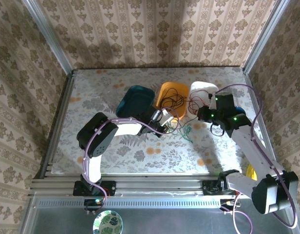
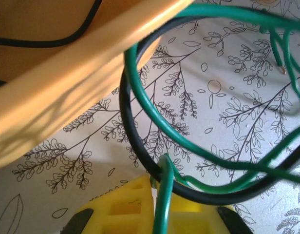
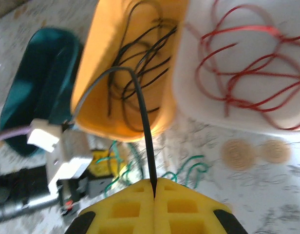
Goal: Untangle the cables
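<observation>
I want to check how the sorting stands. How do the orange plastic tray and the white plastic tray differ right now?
The orange plastic tray holds thin black cables; the white plastic tray holds thin red cables. One black strand leaves the orange tray over its rim, pinched in the shut right gripper. Both trays sit side by side on the patterned table.

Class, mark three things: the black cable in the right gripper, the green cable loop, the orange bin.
black cable (image 3: pixel 147 141): right wrist view, straight stretch below its bend.
green cable (image 2: pixel 133 85): left wrist view, left side of its loop.
orange bin (image 3: pixel 103 44): right wrist view, its left wall.
</observation>
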